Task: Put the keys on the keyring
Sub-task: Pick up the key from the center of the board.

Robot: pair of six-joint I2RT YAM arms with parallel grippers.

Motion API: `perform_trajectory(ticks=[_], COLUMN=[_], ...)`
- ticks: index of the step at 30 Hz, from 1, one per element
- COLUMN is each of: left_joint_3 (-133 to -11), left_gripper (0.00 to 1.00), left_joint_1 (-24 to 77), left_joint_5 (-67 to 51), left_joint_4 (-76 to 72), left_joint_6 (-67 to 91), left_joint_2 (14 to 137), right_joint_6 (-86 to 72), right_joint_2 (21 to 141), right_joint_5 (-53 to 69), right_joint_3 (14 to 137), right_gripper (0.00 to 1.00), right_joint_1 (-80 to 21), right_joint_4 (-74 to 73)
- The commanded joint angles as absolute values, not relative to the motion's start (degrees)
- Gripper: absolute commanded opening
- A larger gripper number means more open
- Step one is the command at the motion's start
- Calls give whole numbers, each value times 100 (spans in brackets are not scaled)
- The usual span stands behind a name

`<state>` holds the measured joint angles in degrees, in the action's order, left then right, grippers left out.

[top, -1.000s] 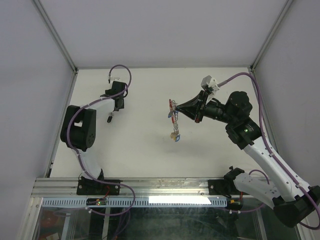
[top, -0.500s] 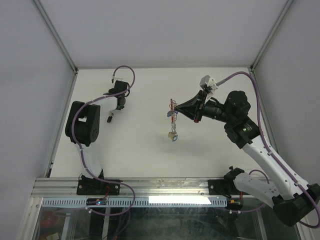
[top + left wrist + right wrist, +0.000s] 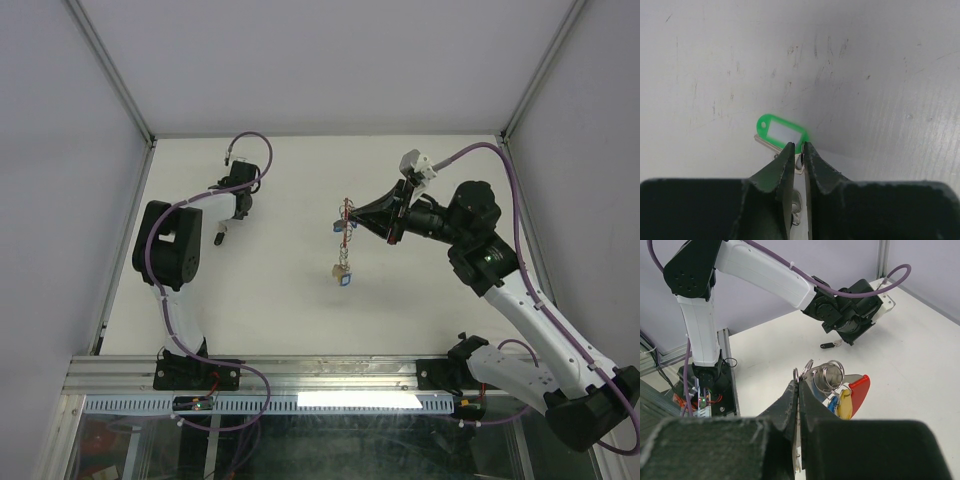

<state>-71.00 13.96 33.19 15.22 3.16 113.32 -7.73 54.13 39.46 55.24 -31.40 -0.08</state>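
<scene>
My right gripper (image 3: 352, 216) (image 3: 799, 382) is shut on a metal ring of the keyring (image 3: 832, 374) and holds it above the table. Red (image 3: 860, 391), yellow (image 3: 844, 407) and blue key caps hang from it. In the top view the bunch (image 3: 344, 245) dangles below the fingers. My left gripper (image 3: 223, 229) (image 3: 796, 148) is low at the table's back left, its jaws almost together on a thin metal ring joined to a green-framed tag (image 3: 782, 133) and a metal key. A black-capped key (image 3: 829, 345) (image 3: 215, 240) lies on the table beside it.
White walls with metal posts enclose the table on three sides. The left arm's elbow (image 3: 165, 250) stands near the left edge. A metal rail (image 3: 320, 375) runs along the near edge by both arm bases.
The right gripper has stayed in place, and the dangling end of the keyring has swung slightly left. The left wrist has shifted a little to the right.
</scene>
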Motion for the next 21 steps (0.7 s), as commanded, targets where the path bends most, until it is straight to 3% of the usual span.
perform_trajectory(ticks=[1,4,13,21], left_joint_3=[-7286,-7271,-7209,-6993], left_gripper=[9,0,0,0], left_joint_1=[1485,1509,1794,2160], left_joint_5=[3446,3394,2722,1094], left_joint_4=[1391,1393,1574,1659], left_joint_6=[221,254,445,301], left_joint_2=[11265,11202,10102,8740], right_joint_6=[-871,-878,-667,-243], right_joint_2=[5392,5389,5365,5263], right_joint_5=[4008,3999,3912,3527], right_joint_3=[5599,5600,5820,6251], right_gripper=[0,0,0,0], right_joint_1=[-3164,-3164,-3164,-3164], right_joint_4=[479,475,24,-931])
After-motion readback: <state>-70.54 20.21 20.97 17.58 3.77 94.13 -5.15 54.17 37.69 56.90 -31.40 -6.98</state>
